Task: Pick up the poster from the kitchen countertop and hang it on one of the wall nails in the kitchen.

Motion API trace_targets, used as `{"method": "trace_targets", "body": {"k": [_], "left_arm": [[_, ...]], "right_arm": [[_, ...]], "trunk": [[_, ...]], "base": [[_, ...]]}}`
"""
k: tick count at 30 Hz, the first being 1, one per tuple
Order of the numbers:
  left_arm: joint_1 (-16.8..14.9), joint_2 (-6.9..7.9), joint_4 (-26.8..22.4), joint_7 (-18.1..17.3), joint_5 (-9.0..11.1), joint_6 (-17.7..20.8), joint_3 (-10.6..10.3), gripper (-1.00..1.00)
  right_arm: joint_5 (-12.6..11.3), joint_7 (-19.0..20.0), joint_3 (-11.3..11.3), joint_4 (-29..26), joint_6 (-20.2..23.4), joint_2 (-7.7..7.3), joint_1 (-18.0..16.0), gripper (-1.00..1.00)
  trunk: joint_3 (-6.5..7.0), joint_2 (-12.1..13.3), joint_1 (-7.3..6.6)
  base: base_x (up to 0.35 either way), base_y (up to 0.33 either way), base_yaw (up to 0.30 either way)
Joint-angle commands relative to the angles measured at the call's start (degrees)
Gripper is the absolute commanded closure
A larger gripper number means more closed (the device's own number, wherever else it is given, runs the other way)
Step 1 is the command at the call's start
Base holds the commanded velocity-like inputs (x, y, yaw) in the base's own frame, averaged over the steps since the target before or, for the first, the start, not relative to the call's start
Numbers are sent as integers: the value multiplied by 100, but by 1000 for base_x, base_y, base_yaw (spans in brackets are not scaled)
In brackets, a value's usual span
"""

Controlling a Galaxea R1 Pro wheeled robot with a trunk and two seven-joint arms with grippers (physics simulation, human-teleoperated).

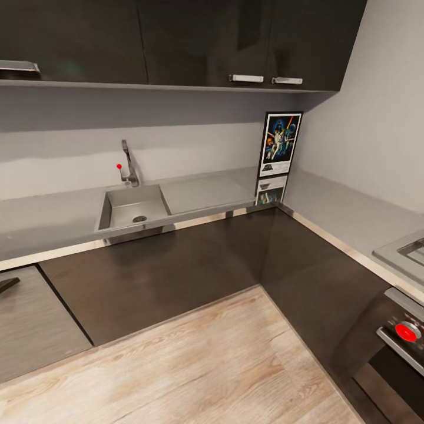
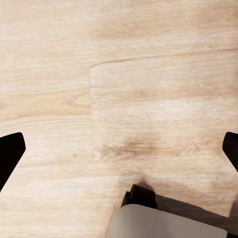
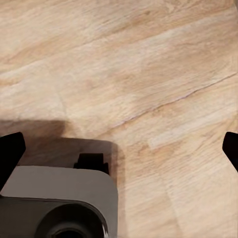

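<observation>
While the poster (image 1: 280, 145) stands upright in the far right corner, both grippers (image 2: 119, 148) (image 3: 119, 148) hang wide open, empty, floorward — right arm probably nearer.

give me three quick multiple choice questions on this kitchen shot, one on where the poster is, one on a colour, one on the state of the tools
1. Where does the poster stand?
A. in the sink
B. upright in the inner corner of the countertop, against the wall
C. flat on the floor

2. What colour is the knob on the tap?
A. red
B. green
C. white

3. How are the two tools set?
A. both shut on the poster
B. left shut on the tap
C. both open, holding nothing

Answers:
1 B: the head view shows it upright where the two runs of the countertop meet, right of the sink.
2 A: a small red ball sits on the lever.
3 C: in each wrist view the left tool and right tool show fingertips far apart, with bare wooden floor between them.
</observation>
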Motion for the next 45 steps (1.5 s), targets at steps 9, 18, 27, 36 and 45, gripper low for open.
{"method": "trace_targets", "body": {"k": [9,18,27,36,45], "left_arm": [[45,-19,59,2,11,-16,0,-100],[123,-48,482,8,24,-34,-22,-100],[124,-49,485,8,24,-35,-22,-100],[124,-49,484,8,24,-35,-22,-100],[124,-47,478,8,24,-35,-16,-100]], "right_arm": [[-8,282,41,7,-307,-11,63,-100],[-21,1098,92,104,-1158,-34,360,-100],[-30,1087,92,107,-1167,-34,363,-100],[-30,1081,92,107,-1173,-34,363,-100],[-34,708,78,104,-1173,-26,363,-100]], "trunk": [[-4,-2,0],[-4,-2,0],[-4,-2,0],[-4,-2,0],[-4,-2,0]], "base": [[0,0,0],[75,0,0],[125,-66,186],[6,-4,288],[0,0,270]]}}
